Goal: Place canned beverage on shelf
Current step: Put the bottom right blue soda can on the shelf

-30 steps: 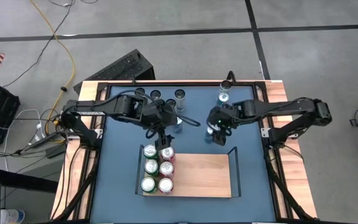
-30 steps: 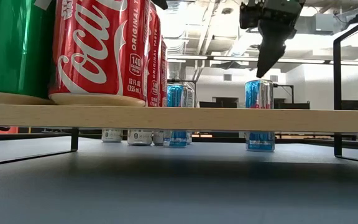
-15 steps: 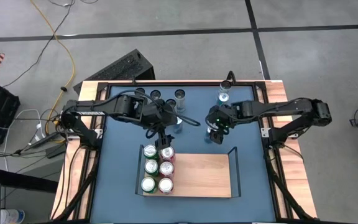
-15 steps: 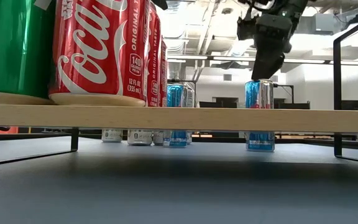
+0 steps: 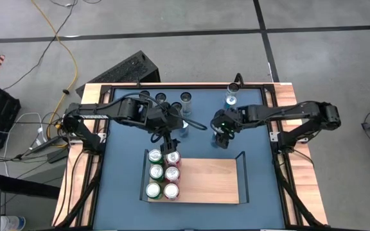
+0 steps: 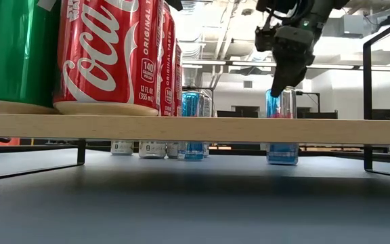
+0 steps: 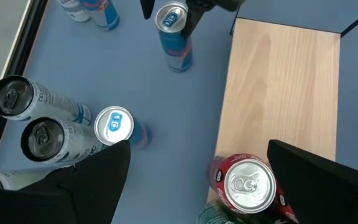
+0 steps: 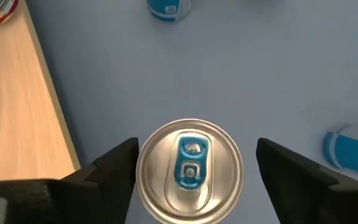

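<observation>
The right gripper (image 8: 191, 168) is straddling a slim blue can (image 8: 190, 163) standing on the blue tabletop (image 5: 127, 160) just behind the shelf (image 5: 207, 179), fingers apart on either side of its top and not clamped, lined up so a squeeze would catch it upright. The left gripper (image 7: 191, 180) is hovering with fingers spread over the red can (image 7: 248, 184) at the shelf's back corner, where 6 cans are standing in 2 rows, leaving bare board for the next can
</observation>
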